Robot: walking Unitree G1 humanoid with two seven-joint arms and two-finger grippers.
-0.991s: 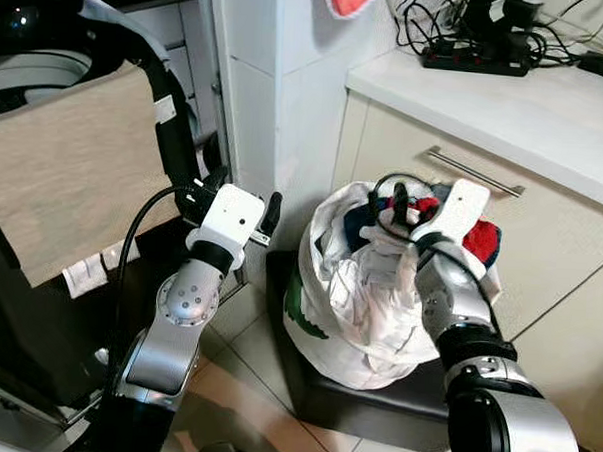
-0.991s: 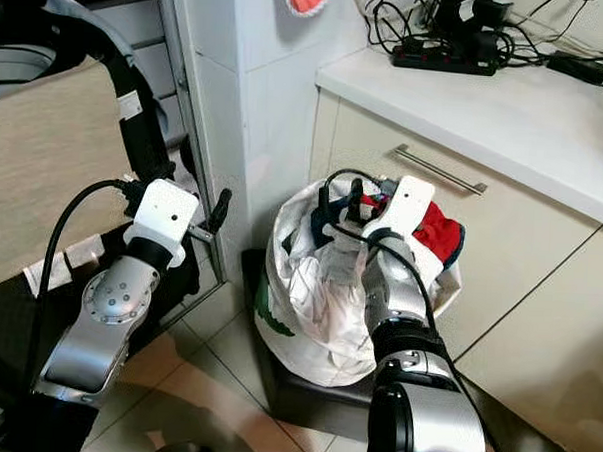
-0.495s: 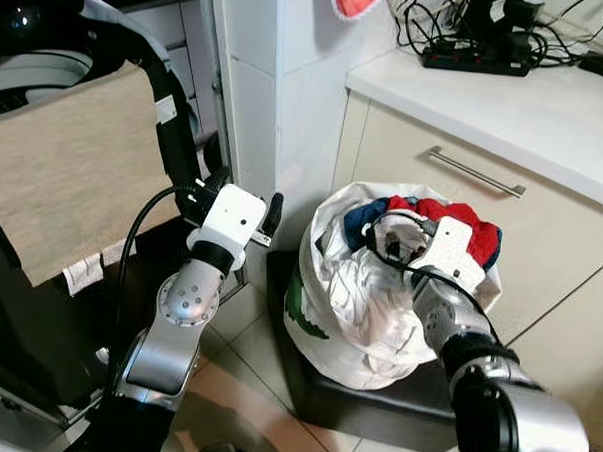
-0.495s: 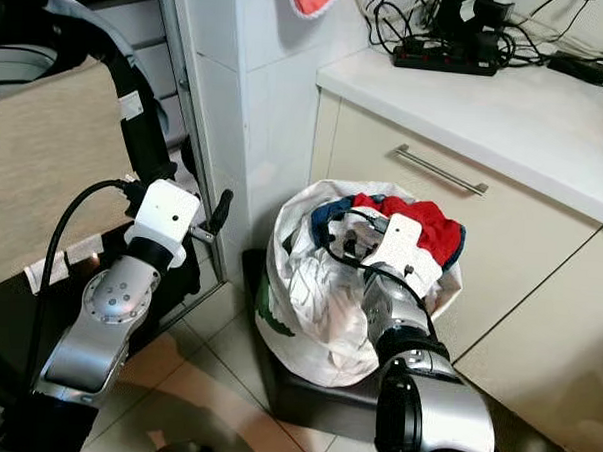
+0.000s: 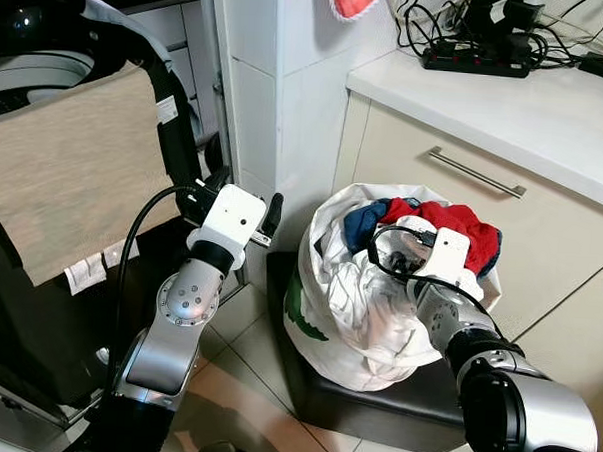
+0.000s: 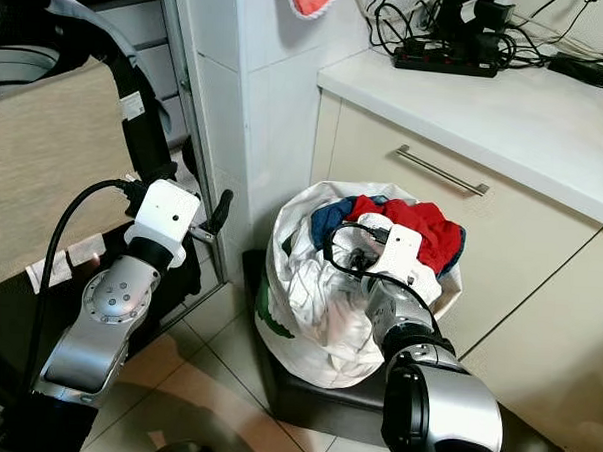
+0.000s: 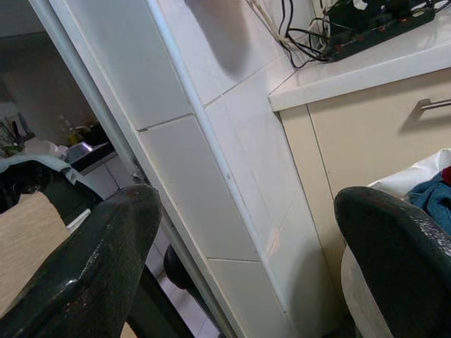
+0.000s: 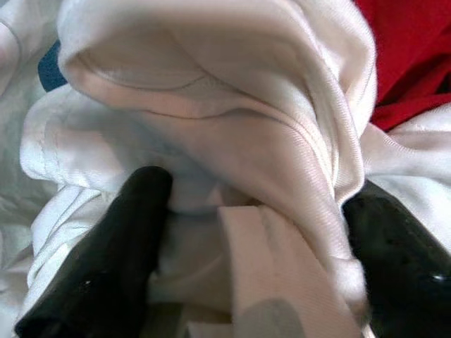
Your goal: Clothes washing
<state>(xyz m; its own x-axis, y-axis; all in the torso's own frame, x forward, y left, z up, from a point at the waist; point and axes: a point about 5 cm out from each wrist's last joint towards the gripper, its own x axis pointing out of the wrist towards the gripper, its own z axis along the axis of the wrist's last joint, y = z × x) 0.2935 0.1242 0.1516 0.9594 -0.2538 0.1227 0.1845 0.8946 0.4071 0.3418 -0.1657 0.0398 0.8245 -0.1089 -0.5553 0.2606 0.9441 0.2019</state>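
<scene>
1. So, early stage: laundry bag [image 5: 353, 298] looks full, sitting on a dark low stand [image 5: 374, 404] by the cabinet; nothing seen moved to the washer [image 5: 33, 74] yet.
2. R gripper [image 8: 246, 239] is down in the bag's mouth, jaws spread, with a fold of white garment [image 8: 232, 120] between them; not clamped yet.
3. L gripper [image 7: 246, 260] held up beside the tiled pillar [image 5: 278, 85], jaws wide apart, nothing between them.
4. Left to do: close on the cloth, lift, carry to the washer, repeat.
5. Count: 1 bag, 2 grippers, at least 3 garments visible by colour: white, red [image 5: 447, 222], blue [image 5: 365, 221].
</scene>
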